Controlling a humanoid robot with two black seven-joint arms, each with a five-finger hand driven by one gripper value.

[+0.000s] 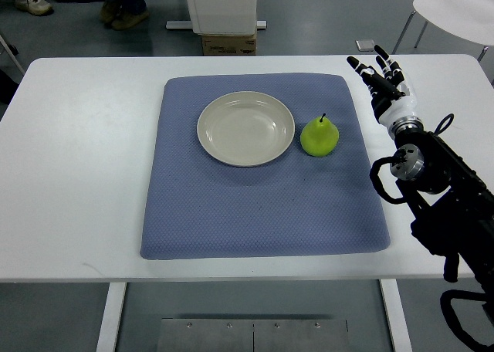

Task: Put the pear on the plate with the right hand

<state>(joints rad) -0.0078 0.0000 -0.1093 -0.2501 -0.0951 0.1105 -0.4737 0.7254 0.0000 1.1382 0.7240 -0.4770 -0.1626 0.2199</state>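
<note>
A green pear (319, 137) stands upright on the blue mat (262, 213), just right of the cream plate (245, 128), which holds nothing. My right hand (379, 76) hovers over the white table to the right of the mat, beyond and to the right of the pear, apart from it. Its fingers are spread and straight, and it holds nothing. The left arm does not show.
The white table (77, 174) extends left and right of the mat. A white chair (455, 8) stands past the far right corner. A white pedestal and a cardboard box (228, 43) stand behind the table. A person's shoes (123, 14) show at the top left.
</note>
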